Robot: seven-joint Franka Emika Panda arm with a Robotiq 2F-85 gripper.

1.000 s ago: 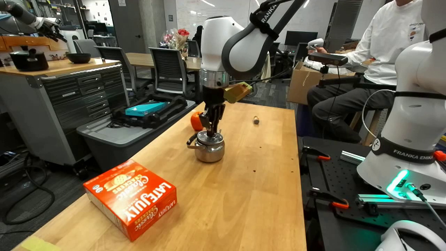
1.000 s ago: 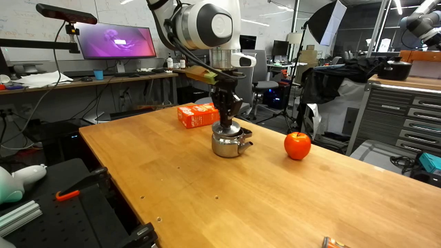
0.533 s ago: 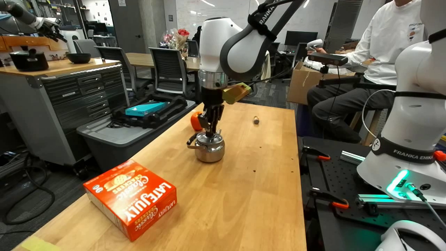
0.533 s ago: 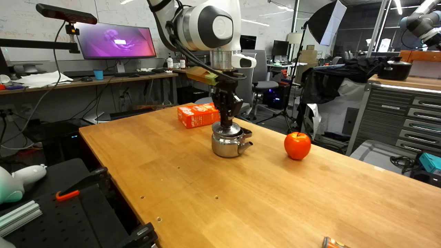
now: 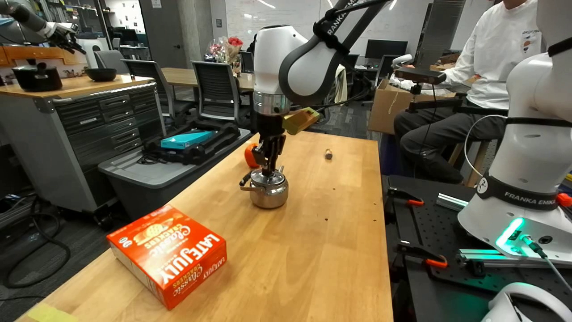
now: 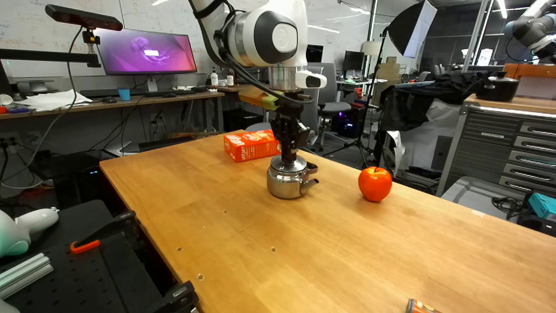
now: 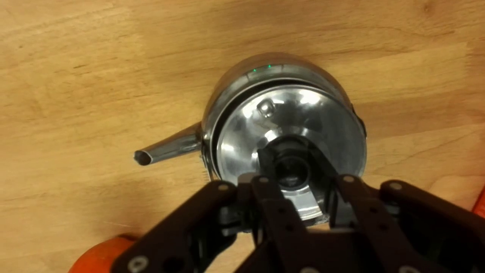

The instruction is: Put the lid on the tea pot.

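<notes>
The tea pot, a small squat shiny steel pot, stands upright on the wooden table in both exterior views (image 5: 270, 197) (image 6: 284, 187); its spout points left in the wrist view (image 7: 280, 66). Its dark handle (image 6: 311, 168) is folded down to the side. The lid (image 7: 246, 140), a round silver disc with a dark knob, lies over the pot's opening, also in both exterior views (image 5: 268, 179) (image 6: 288, 165). A dark gap shows along its upper-left edge in the wrist view. My gripper (image 7: 290, 167) points straight down, its fingers shut around the knob.
An orange cracker box (image 5: 167, 255) lies on the table, also in an exterior view (image 6: 252, 145). A red-orange apple (image 6: 375, 184) stands near the spout side. A small cylinder (image 5: 328, 154) lies farther along the table. Black clamps (image 6: 173, 300) sit at the table's edge.
My gripper and the lid have shifted slightly, left and a little down in an exterior view, right in an exterior view. The lid sits more centred over the pot. The pot has not moved.
</notes>
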